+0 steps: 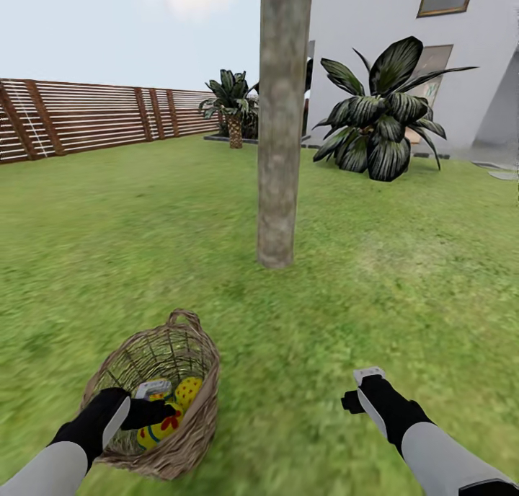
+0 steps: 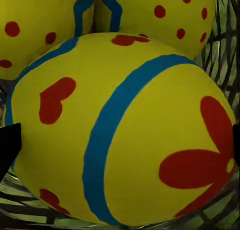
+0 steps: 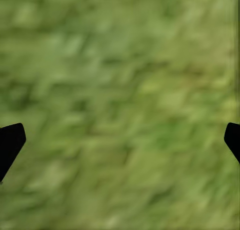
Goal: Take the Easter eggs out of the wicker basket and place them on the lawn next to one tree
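Left gripper [image 1: 167, 412] reaches down inside the wicker basket [image 1: 196, 417], its two black fingertips [image 2: 9, 145] spread wide on either side of the nearest Easter egg [image 2: 125, 130]. Whether the tips touch the shell cannot be told; the egg lies squarely between them. Two further eggs [image 2: 155, 17] rest just behind it against the woven wall, so all three sit in the basket. From the head camera, yellow patterned shell [image 1: 186, 391] shows beside the gripper. Basket stands on the lawn [image 1: 375, 294], near the grey-brown tree trunk [image 1: 280, 135] that rises beyond it. Right gripper [image 3: 120, 140] hangs over bare grass well apart from the basket, fingers spread wide and holding nothing.
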